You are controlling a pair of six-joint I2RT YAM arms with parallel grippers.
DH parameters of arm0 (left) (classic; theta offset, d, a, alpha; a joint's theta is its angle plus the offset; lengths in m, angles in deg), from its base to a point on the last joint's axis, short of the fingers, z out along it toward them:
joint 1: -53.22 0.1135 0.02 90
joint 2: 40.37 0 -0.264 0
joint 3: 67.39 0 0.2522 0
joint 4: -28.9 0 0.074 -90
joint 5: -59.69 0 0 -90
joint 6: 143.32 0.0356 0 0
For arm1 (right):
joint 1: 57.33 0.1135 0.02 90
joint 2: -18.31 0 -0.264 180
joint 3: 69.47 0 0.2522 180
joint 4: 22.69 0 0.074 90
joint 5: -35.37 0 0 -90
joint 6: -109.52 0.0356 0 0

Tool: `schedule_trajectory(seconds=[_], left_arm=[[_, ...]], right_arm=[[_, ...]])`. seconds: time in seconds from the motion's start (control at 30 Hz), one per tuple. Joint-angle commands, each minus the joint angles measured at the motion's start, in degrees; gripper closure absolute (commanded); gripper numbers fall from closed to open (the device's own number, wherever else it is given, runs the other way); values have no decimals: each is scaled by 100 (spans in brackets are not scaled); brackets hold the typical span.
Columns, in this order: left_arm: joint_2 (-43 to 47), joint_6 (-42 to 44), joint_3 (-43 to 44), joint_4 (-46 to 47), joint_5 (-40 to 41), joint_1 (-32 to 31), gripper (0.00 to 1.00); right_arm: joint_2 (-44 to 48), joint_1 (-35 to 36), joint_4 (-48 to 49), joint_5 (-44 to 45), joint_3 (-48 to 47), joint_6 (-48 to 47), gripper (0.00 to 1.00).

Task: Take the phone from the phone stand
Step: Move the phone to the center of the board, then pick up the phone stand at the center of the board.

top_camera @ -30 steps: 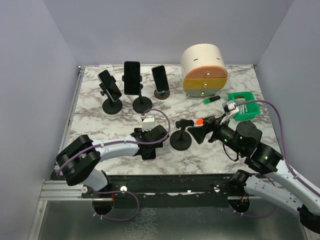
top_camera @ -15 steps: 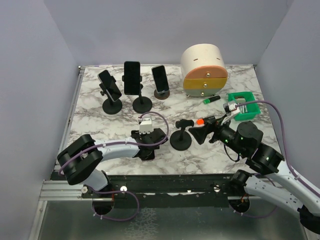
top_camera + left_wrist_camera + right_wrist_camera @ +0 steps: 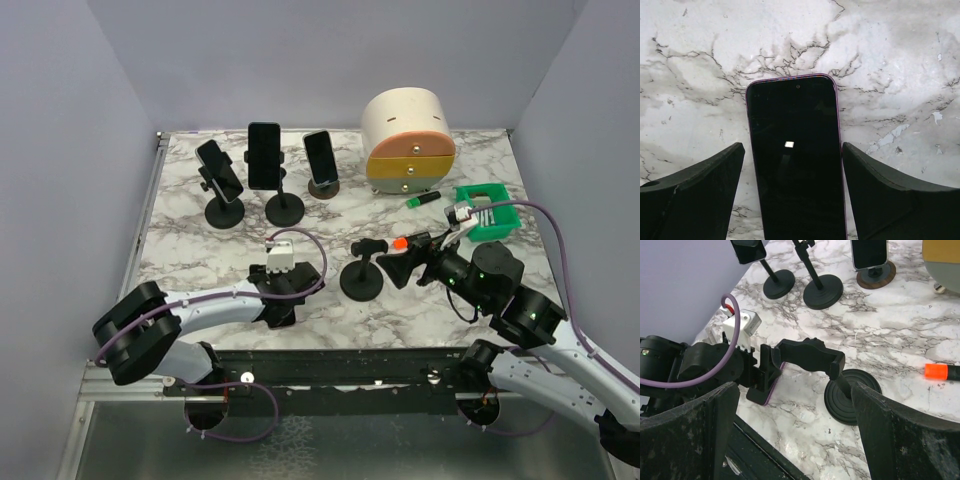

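The phone (image 3: 795, 160), black-screened with a purple edge, lies flat on the marble table. My left gripper (image 3: 792, 145) hangs open over it, a finger along each long side. Marble shows between the left finger and the phone, and the right finger sits close to its edge. From above, the left gripper (image 3: 280, 300) covers most of the phone. The black phone stand (image 3: 361, 272) stands just right of it with an empty clamp (image 3: 805, 356). My right gripper (image 3: 402, 262) is open, level with the stand and apart from it; one phone corner (image 3: 760, 394) shows in its view.
Three more stands holding phones (image 3: 222, 175) (image 3: 265, 158) (image 3: 319, 155) line the back. A round drawer box (image 3: 408, 140), a green basket (image 3: 487, 212), a green marker (image 3: 420, 201) and an orange-tipped marker (image 3: 400, 243) lie to the right. The table's front edge (image 3: 330, 345) is close behind the left gripper.
My left gripper has slid left and toward the table's front edge, staying low over the phone. The right arm and the stand have not moved.
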Motion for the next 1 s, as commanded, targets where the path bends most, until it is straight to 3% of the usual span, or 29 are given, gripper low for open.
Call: schedule_trajectory(seconds=[0.0,0.3,0.4,0.43,0.47,0.57,0.7,0.97], left_arm=[[292,218,57,-232,235,-13,20],[1700,1419,715,127,-529,-13,17],[2366,1998,639,892,-1231,-11,17],[2563,2138,583,1158,-1490,-12,14],[2810,2234,529,1536,-1720,-13,4],[3135,2618,357,2454,-2626,-13,1],[2797,2779,532,3096,-3473,-13,1],[1334,2870,1386,3329,-4268,-7,9]], right_arm=[[-7,6,21,72,-78,-77,1],[38,6,-12,17,-184,-179,1],[119,2,47,-27,-112,-208,1],[160,3,81,-58,-78,-222,1],[198,1,112,-81,-52,-227,1],[319,7,203,-159,22,-253,1],[445,2,336,-256,82,-250,1],[510,5,317,-361,39,-177,1]])
